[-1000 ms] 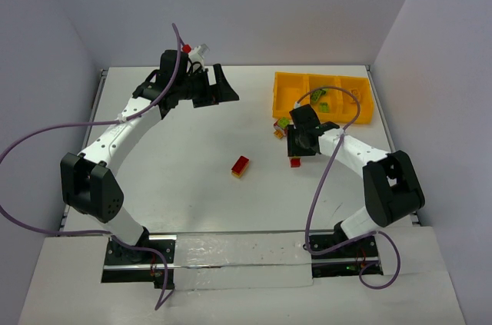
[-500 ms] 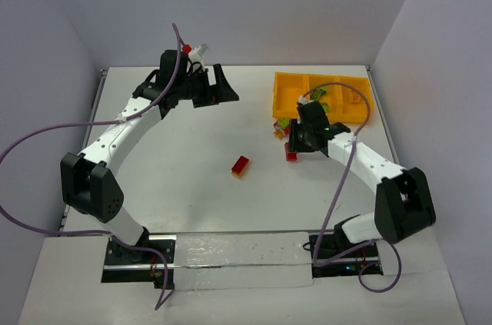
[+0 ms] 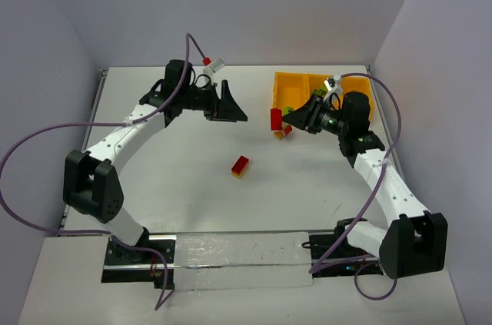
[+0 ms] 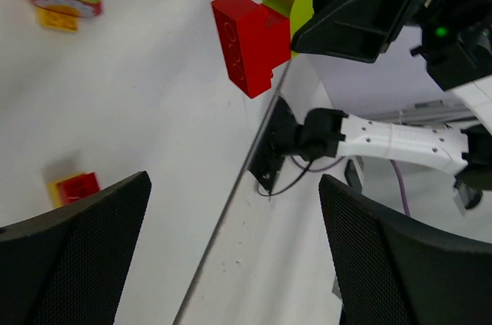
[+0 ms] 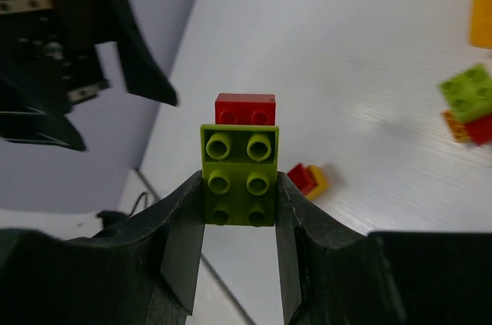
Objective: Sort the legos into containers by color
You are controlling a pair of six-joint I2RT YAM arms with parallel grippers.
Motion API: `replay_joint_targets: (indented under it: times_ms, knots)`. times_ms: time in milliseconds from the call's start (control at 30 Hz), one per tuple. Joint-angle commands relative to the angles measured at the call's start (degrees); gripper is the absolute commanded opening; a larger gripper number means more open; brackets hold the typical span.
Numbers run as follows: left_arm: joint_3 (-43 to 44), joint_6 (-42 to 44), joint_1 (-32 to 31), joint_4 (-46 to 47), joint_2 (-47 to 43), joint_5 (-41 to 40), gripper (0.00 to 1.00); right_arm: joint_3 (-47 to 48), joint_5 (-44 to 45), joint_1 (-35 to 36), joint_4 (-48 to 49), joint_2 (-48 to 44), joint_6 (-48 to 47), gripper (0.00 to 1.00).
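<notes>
Legos of the lime-and-red pair sit in the right gripper. Its two fingers are clamped on the opposite side faces of the lime green brick, studs facing the wrist camera. Only the rear portion of that brick lies between the pads. Its front row of studs and the attached red brick project past the fingertips, toward the left of the scene. The pair is held above the table, just left of the near-left corner of the orange tray.

The left gripper hangs over the far centre of the table with its fingers spread wide and nothing between them. It points right, toward the held pair. In the left wrist view the red brick is ahead of the open fingertips, well apart from them.

A red-and-yellow pair lies on the table, near and left of the held pair. A small cluster of lime green, red and yellow bricks lies on the table just near of the held pair, close to the tray's near-left corner.
</notes>
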Motion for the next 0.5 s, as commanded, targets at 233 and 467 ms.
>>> replay_joint_targets:
  times_ms: [233,467]
  knots:
    - [-8.32,-20.08,-4.13,34.24,-0.36,11.38,0.94,-2.0,-15.53,-0.15,20.44,-0.07,11.82,0.0]
    - [-7.93,-27.65,-4.44,43.45,2.81,12.52,0.92,-2.75,-18.75,-0.15,23.6,-0.73,13.8,0.0]
